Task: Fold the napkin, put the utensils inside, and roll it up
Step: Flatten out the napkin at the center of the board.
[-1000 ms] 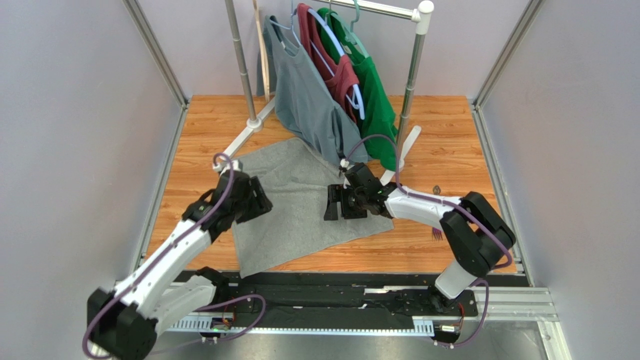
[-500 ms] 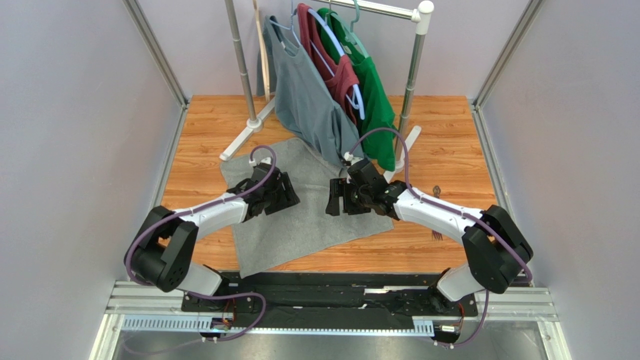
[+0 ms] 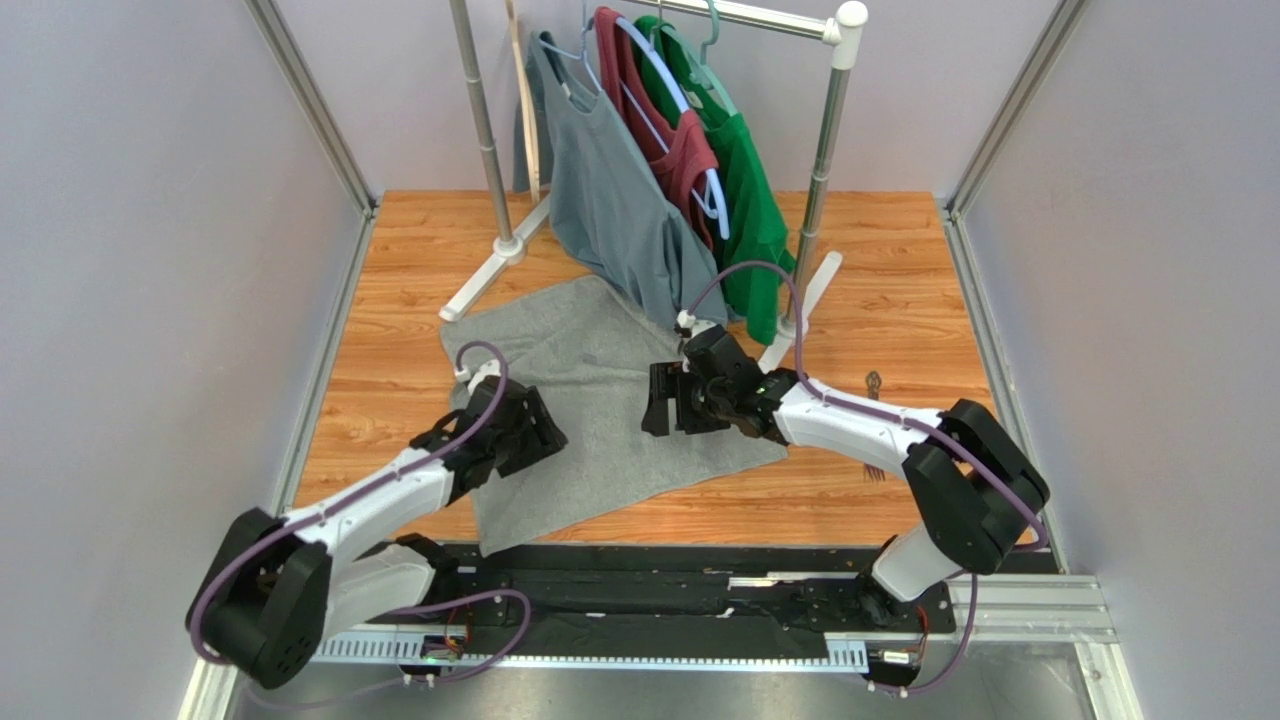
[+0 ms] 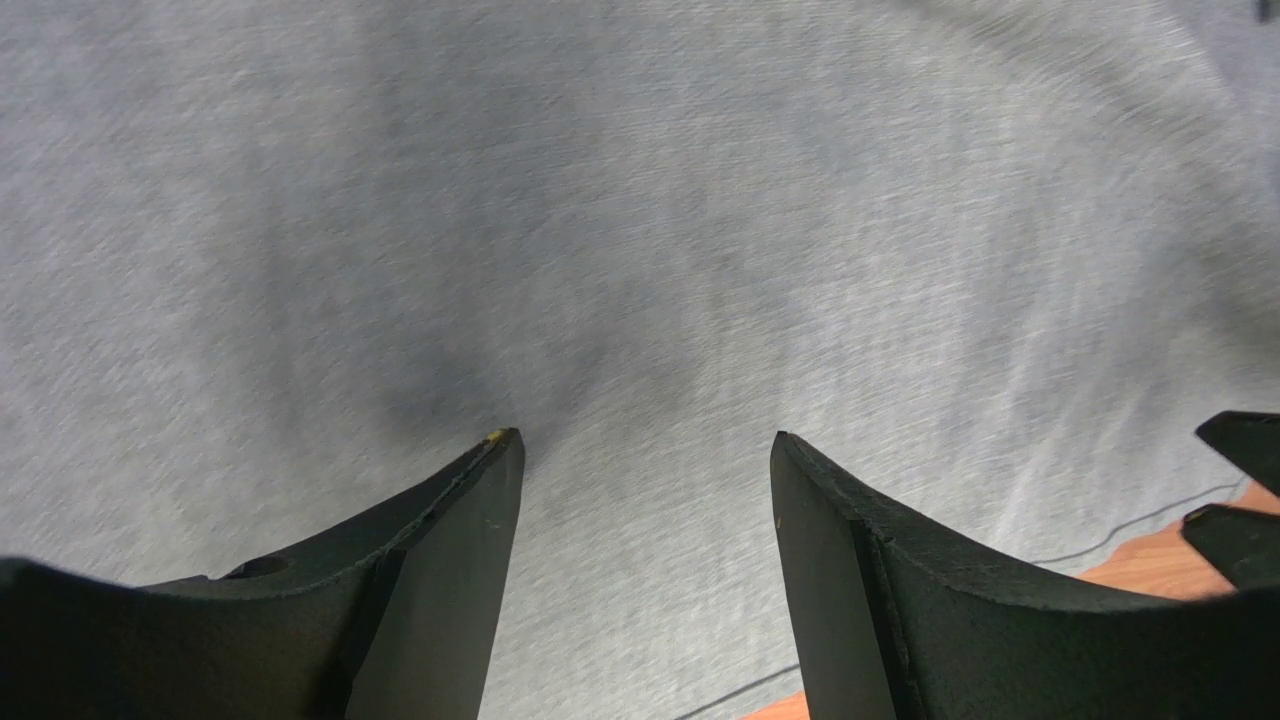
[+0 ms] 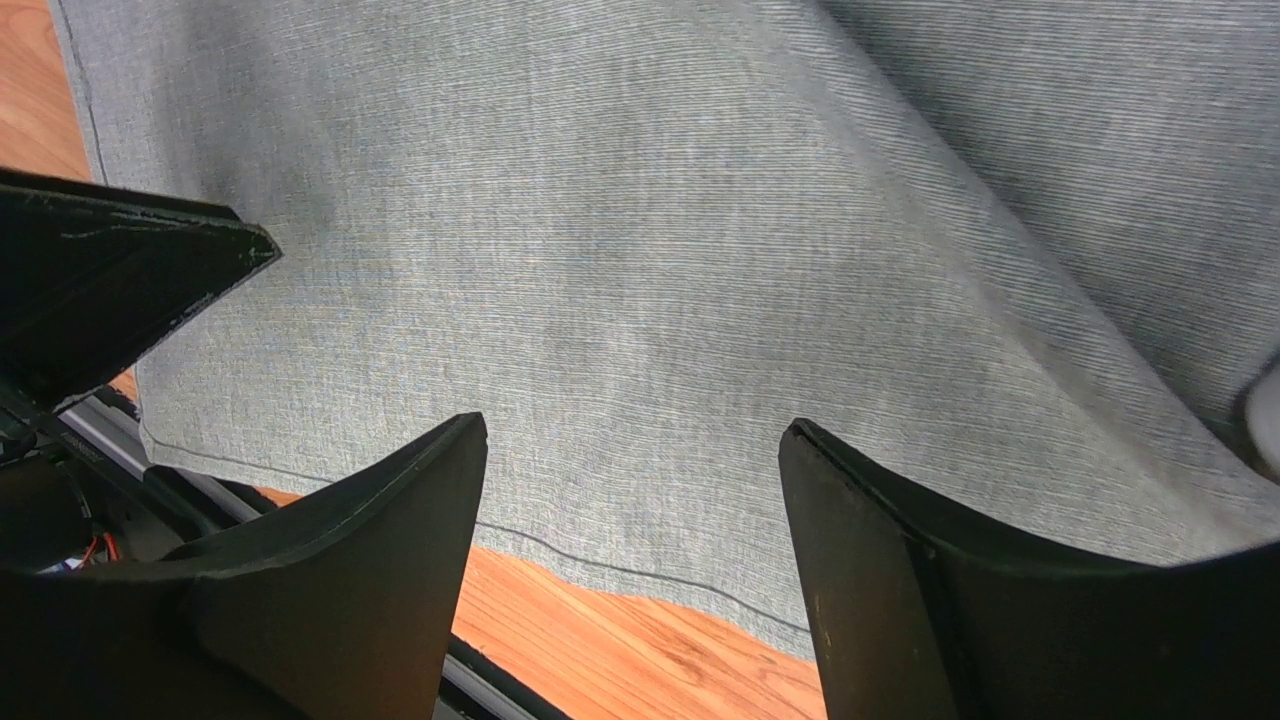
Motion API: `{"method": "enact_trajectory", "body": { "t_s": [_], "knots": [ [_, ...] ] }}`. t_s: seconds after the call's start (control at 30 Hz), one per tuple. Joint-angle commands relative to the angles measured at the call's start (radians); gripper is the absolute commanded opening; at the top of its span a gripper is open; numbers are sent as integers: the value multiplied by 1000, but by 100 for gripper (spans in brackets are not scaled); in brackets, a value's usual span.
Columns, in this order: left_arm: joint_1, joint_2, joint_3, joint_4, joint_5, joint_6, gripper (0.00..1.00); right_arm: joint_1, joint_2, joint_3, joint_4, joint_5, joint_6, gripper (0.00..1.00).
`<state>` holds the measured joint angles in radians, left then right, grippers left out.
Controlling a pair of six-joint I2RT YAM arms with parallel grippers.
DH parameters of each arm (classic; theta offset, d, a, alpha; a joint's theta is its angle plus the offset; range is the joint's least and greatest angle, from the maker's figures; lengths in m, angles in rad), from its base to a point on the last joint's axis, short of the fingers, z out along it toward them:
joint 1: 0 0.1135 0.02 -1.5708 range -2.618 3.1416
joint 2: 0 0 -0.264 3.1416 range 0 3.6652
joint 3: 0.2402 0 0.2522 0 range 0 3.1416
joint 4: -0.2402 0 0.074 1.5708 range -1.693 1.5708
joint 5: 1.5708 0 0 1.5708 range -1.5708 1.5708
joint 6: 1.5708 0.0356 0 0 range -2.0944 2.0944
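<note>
Napkin [image 3: 594, 413] lay flat on table [image 3: 902, 300]; hanging grey shirt [image 3: 616, 210] overlapped its far edge. Left tool [image 3: 538, 432] and right tool [image 3: 657, 402] gaped wide, empty, above cloth.

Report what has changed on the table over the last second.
The left pincer swung in over the napkin, then drew back toward its near left edge, jaws open, holding nothing. The right pincer edged slightly left, open above the napkin. The napkin lies flat where it was; nothing was grasped or released.
</note>
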<state>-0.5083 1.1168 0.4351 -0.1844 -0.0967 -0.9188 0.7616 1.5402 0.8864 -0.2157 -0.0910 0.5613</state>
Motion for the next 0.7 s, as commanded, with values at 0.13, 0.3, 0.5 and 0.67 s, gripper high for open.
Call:
{"method": "enact_trajectory", "body": {
  "t_s": [0.13,0.3,0.5,0.67],
  "knots": [
    [-2,-251,-1,-207,-104,-10,71,84,69,28,194,63,-4,76],
    [-1,-270,88,-256,-106,52,75,100,162,36,311,66,-17,76],
    [43,-207,178,-234,-109,129,81,140,230,54,289,50,-6,75],
    [111,-140,229,-179,-80,181,81,235,248,26,243,57,60,75]
  ]
}}
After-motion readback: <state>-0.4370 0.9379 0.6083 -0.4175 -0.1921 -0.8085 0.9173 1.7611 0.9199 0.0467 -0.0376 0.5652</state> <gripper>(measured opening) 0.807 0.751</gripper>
